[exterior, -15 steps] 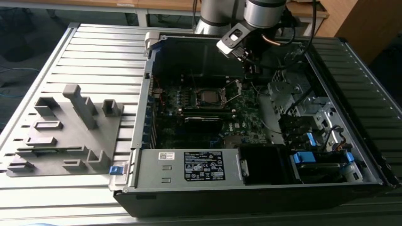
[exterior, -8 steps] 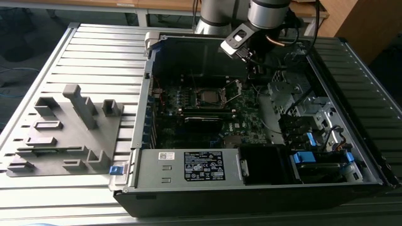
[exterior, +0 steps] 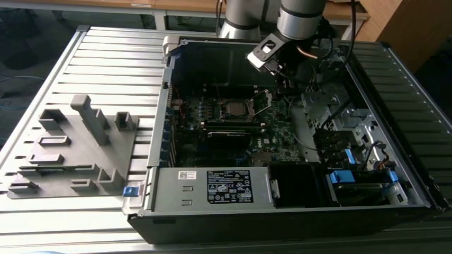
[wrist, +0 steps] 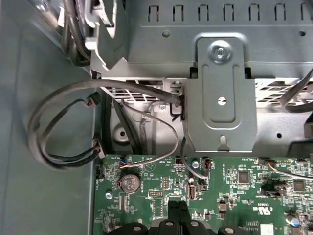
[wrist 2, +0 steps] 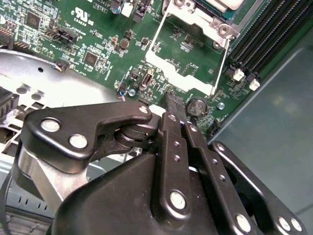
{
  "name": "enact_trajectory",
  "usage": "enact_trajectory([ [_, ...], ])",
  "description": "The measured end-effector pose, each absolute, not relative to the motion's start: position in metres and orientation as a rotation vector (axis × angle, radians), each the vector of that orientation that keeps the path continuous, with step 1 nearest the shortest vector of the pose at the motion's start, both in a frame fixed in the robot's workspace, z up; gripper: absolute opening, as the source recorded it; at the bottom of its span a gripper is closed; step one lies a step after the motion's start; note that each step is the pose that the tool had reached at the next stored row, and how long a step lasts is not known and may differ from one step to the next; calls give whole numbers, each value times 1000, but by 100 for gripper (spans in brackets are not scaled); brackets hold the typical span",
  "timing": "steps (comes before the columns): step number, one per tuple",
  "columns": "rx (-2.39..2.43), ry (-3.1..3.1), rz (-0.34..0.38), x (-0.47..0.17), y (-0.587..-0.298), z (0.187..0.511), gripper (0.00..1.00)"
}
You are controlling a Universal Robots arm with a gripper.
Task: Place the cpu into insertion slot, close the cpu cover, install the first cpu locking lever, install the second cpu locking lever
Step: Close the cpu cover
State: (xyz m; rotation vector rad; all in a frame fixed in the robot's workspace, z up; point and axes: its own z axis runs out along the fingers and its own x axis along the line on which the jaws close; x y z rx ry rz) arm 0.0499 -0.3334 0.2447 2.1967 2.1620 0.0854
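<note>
The open computer case (exterior: 159,159) lies on a slatted table. On its green board sits the insertion slot (exterior: 233,109), and a pale silver-grey cpu (wrist 2: 226,4) rests in it. The cpu cover (wrist 2: 177,73), a thin silver frame, stands tilted open on the side of the slot toward the exterior view's right, with green board showing through its cut-out. My gripper (exterior: 285,79) hangs just beyond the cover's raised free edge. Its black fingertips (wrist 2: 173,104) are shut together with nothing between them; whether they touch the cover I cannot tell. In the first wrist view the fingertips (wrist: 178,208) hover over the board edge.
A grey moulded fixture (exterior: 71,148) lies at the exterior view's left. The power supply (exterior: 211,188) fills the case's near end. Long memory slots (wrist 2: 264,34) run beside the socket. Loose cables (wrist: 63,127), a metal bracket (wrist: 222,98) and a coin battery (wrist: 129,183) crowd the gripper.
</note>
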Motion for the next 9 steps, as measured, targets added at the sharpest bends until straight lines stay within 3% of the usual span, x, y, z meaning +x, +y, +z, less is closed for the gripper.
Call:
enact_trajectory([
  [9,2197,2162,85,50,-333,236,11],
])
